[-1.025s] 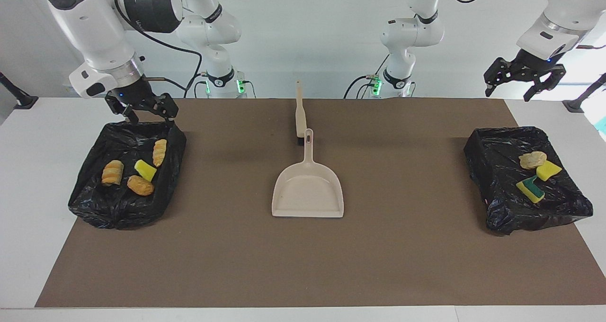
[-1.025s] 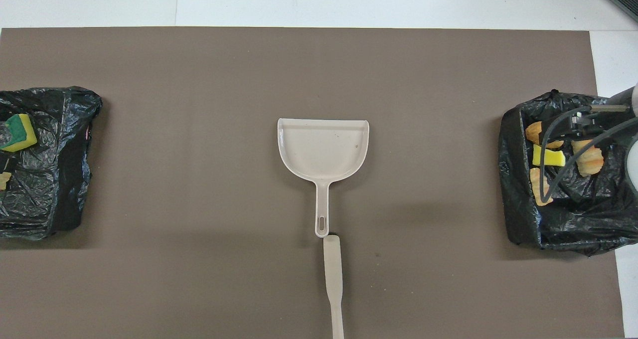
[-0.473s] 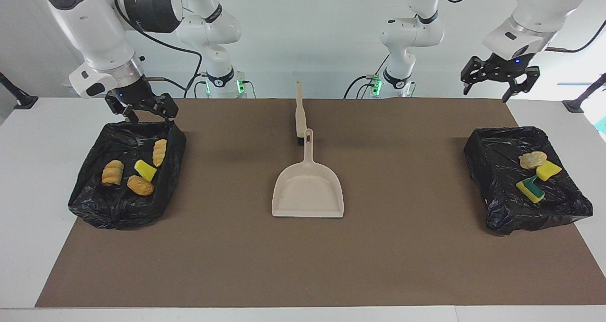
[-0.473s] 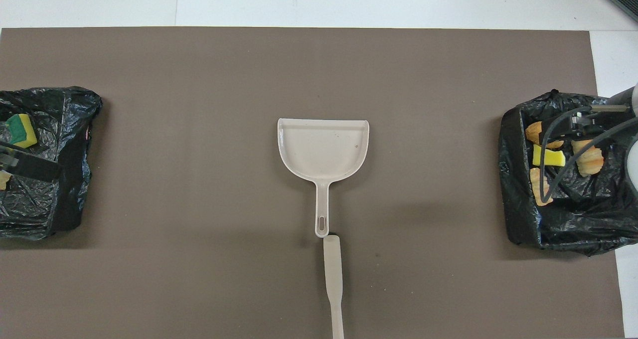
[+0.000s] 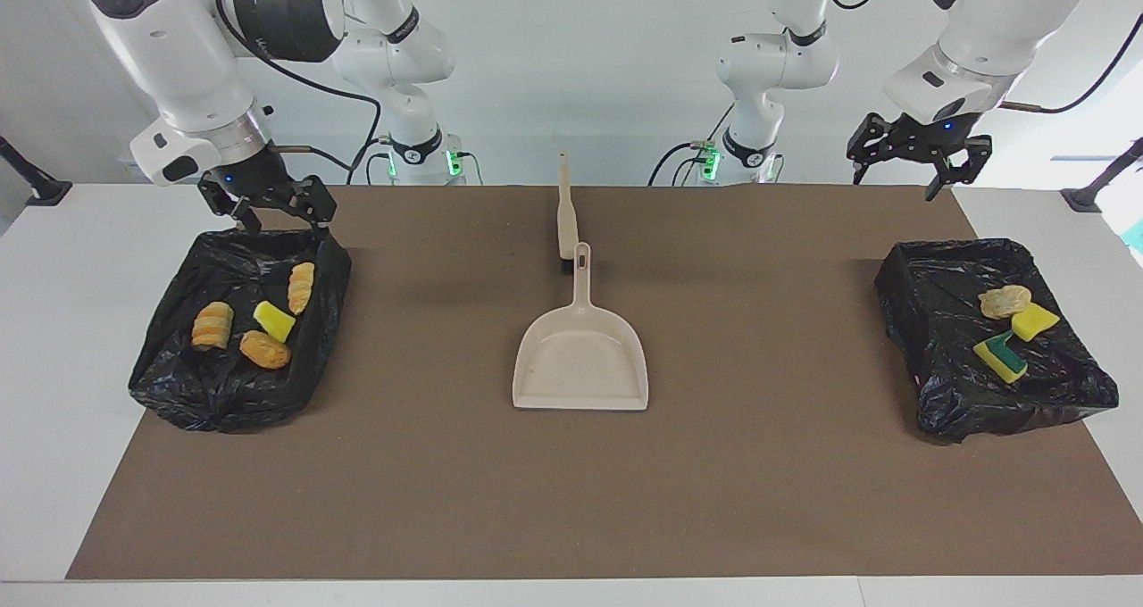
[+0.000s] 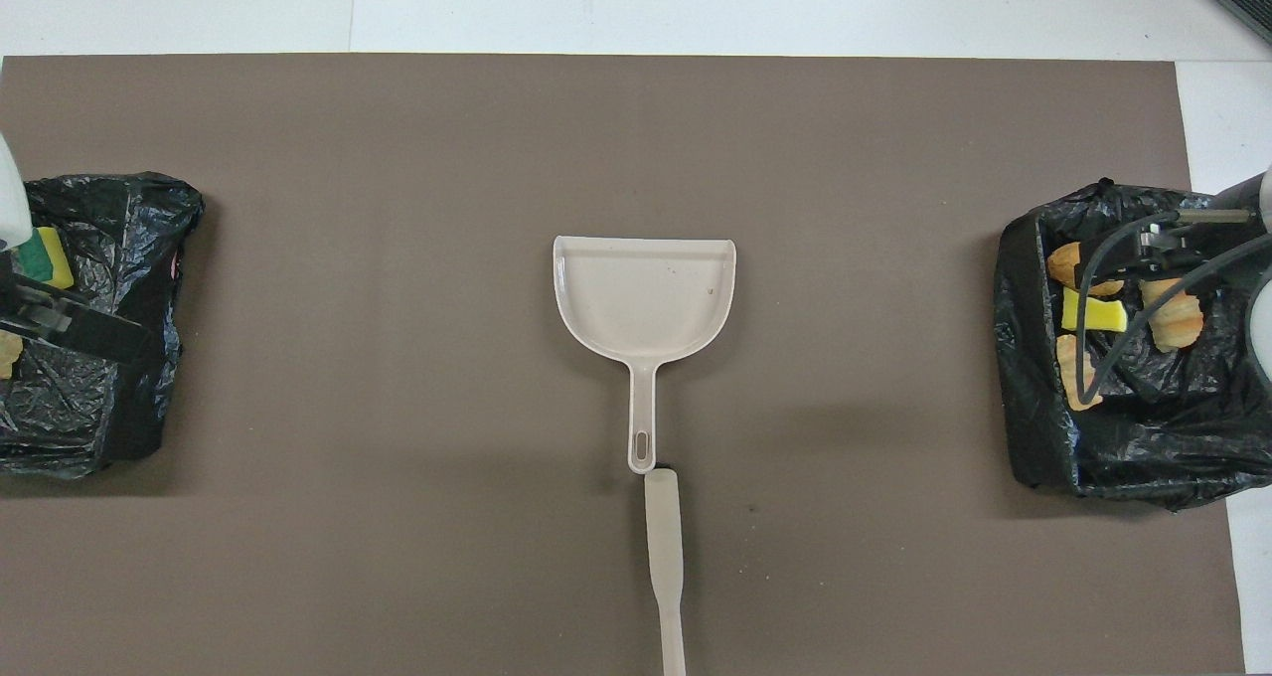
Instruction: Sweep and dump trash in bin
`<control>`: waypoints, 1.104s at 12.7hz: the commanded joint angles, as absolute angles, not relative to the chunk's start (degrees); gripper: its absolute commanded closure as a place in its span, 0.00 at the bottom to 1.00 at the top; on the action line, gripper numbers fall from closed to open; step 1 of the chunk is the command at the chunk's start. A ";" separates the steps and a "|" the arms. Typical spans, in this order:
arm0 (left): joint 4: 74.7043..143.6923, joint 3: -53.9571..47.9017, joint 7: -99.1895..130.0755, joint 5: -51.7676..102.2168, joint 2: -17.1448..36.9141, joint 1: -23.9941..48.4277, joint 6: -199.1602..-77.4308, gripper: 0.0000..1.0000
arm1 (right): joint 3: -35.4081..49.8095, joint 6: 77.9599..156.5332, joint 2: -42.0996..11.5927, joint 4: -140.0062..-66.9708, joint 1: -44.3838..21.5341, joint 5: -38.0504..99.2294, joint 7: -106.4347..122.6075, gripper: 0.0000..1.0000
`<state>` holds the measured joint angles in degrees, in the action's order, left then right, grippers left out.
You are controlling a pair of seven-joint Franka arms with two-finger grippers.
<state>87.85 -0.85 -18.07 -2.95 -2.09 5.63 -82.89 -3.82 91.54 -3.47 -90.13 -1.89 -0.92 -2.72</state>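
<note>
The trash lies in two bins lined with black bags. The bin point(image 5: 179, 402) at the right arm's end holds three bread chunks point(image 5: 212, 326) and a yellow sponge point(image 5: 273, 320). The other bin point(image 5: 902, 303), at the left arm's end, holds a tan chunk point(image 5: 1004, 302), a yellow sponge bit point(image 5: 1034, 320) and a green-and-yellow sponge point(image 5: 1002, 355). My right gripper point(image 5: 281, 219) hangs open and empty over its bin. My left gripper point(image 5: 897, 183) is open, empty and raised over its bin.
A beige dustpan point(image 5: 580, 361) lies empty at the middle of the brown mat point(image 5: 759, 464), its handle toward the robots. A beige brush point(image 5: 566, 214) lies in line with that handle, nearer to the robots. Both bins point(image 6: 1024, 358) point(image 6: 129, 258) sit at the mat's ends.
My left gripper has swung from outside its bin toward the middle of the table, still open. The right arm, trash, dustpan and brush have not moved.
</note>
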 commanded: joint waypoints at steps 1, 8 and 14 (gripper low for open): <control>88.94 -0.35 -17.32 -1.15 -3.78 5.36 -83.93 0.00 | -3.60 92.29 -2.64 -91.05 -1.41 0.26 -1.67 0.00; 90.70 -0.09 -10.28 2.72 -4.92 4.40 -85.96 0.00 | -3.60 92.29 -2.64 -91.05 -1.41 0.26 -1.67 0.00; 90.62 -0.09 -10.28 2.55 -4.92 3.78 -85.96 0.00 | -3.60 92.29 -2.64 -91.05 -1.41 0.26 -1.67 0.00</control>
